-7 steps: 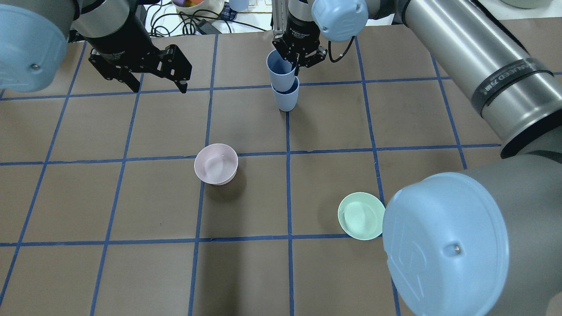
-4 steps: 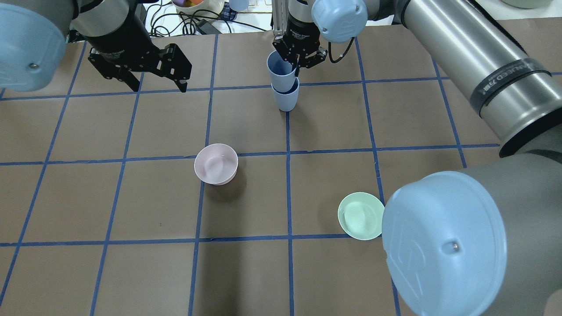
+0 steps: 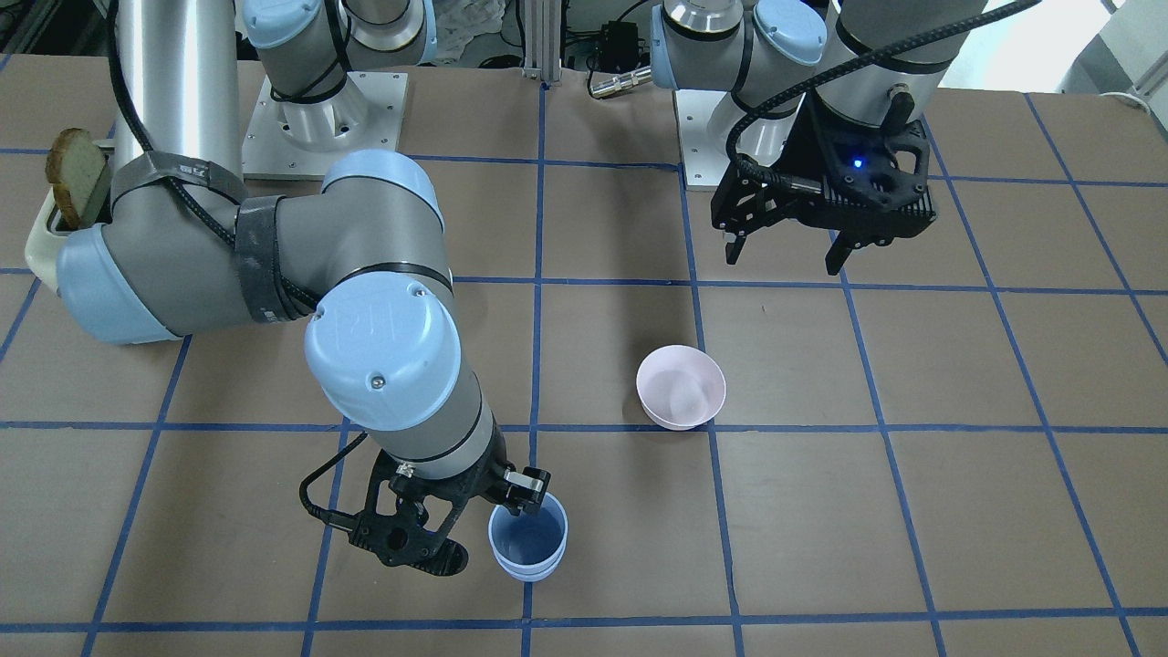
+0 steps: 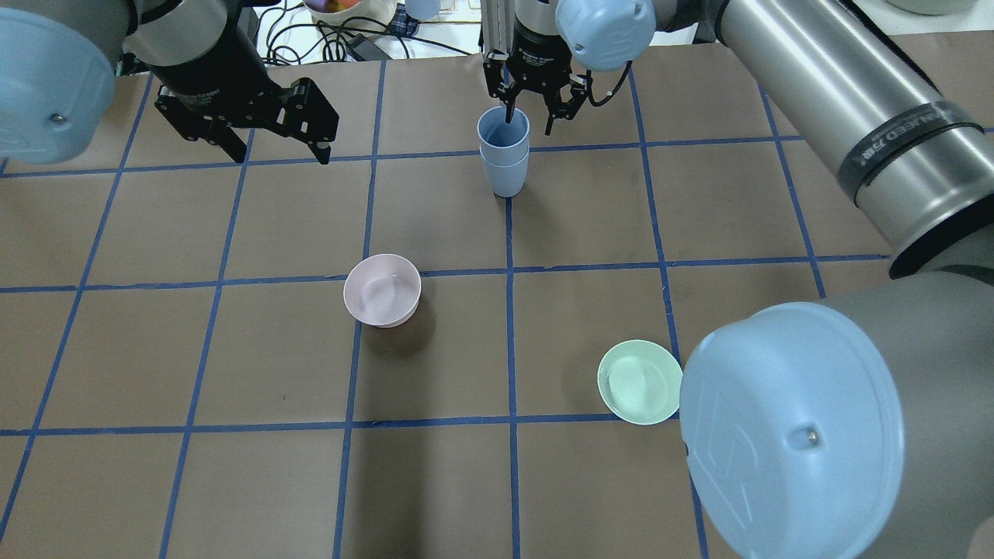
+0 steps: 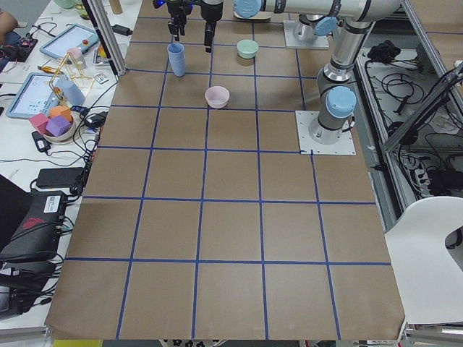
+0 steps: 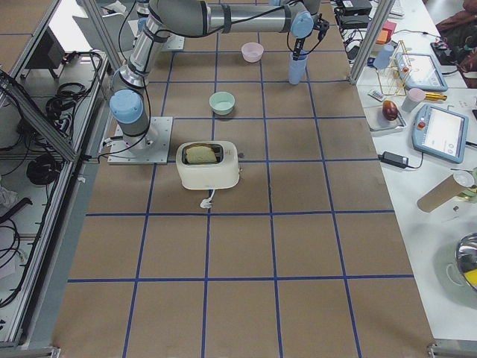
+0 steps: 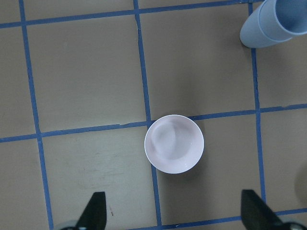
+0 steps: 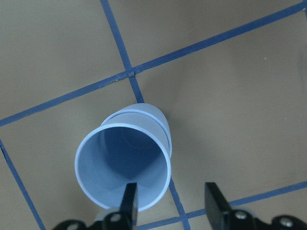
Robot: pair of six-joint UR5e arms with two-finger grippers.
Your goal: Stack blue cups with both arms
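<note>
The two blue cups stand upright on the table at the far middle, one nested inside the other; they also show in the front view and the right wrist view. My right gripper is open just above them, one finger over the upper cup's mouth and the other outside its rim, holding nothing. In the front view it hangs beside the stack. My left gripper is open and empty at the far left, well apart from the cups.
A pale pink bowl sits left of the table's middle, below my left gripper. A mint-green bowl sits near my right arm's elbow. A toaster stands by the right arm's base. Cables and clutter lie beyond the far edge.
My right gripper has opened and let go of the upper cup. That cup was tilted and higher; now it sits upright and deeper in the lower cup. The left arm has not moved.
</note>
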